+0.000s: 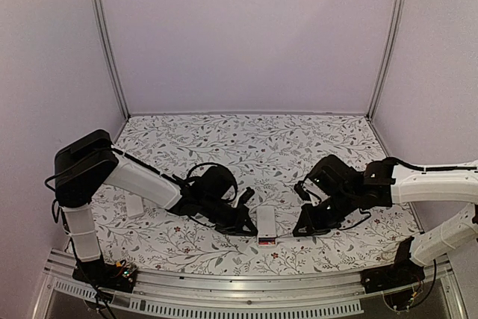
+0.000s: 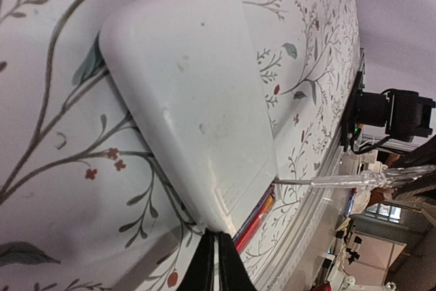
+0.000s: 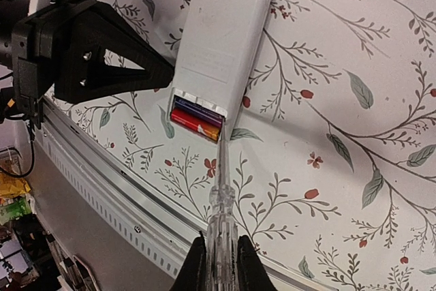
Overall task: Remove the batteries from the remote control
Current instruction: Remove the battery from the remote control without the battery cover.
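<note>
Pretty clearly a robotics lab, more a test cell than anyone's home. The work area is boxed in by plain lilac panels (image 1: pixel 246 35) set in aluminium posts (image 1: pixel 104 39). A slotted aluminium rail (image 1: pixel 246 287) runs along the near edge, with the left arm (image 1: pixel 142 181) and right arm (image 1: pixel 433 184) mounted at it and loose cables (image 1: pixel 422 289) hanging around the bases. The floral cloth (image 1: pixel 246 136) on the table is the only homey thing here (leafy vines, little red flowers). Past the table edge, the left wrist view catches a black device (image 2: pixel 398 115) on a mount, with blurry cluttered benches (image 2: pixel 371 236) behind it.
</note>
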You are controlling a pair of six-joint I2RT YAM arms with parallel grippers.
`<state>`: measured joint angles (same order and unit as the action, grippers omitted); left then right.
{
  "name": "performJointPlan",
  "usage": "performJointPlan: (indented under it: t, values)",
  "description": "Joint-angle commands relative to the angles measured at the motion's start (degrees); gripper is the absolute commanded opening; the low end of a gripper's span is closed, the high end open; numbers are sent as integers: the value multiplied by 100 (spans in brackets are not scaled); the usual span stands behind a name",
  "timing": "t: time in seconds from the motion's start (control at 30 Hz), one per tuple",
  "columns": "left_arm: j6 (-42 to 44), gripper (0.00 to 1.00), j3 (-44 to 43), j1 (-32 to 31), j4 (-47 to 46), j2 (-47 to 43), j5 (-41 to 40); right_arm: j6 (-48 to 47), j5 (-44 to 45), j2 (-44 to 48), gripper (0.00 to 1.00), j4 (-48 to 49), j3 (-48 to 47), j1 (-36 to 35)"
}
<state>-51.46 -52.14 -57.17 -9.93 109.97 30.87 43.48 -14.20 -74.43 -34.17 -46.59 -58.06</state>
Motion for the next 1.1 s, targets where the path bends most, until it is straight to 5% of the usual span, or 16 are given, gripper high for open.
performJointPlan:
  t: [0.0,1.07]
  values:
    - [57,3,-68,-91,71,105,6,-40,-39,-67,0,-189,-60,6]
    - [48,3,-61,-94,31,102,25,-222,241,-734,0,-1159,-913,-150]
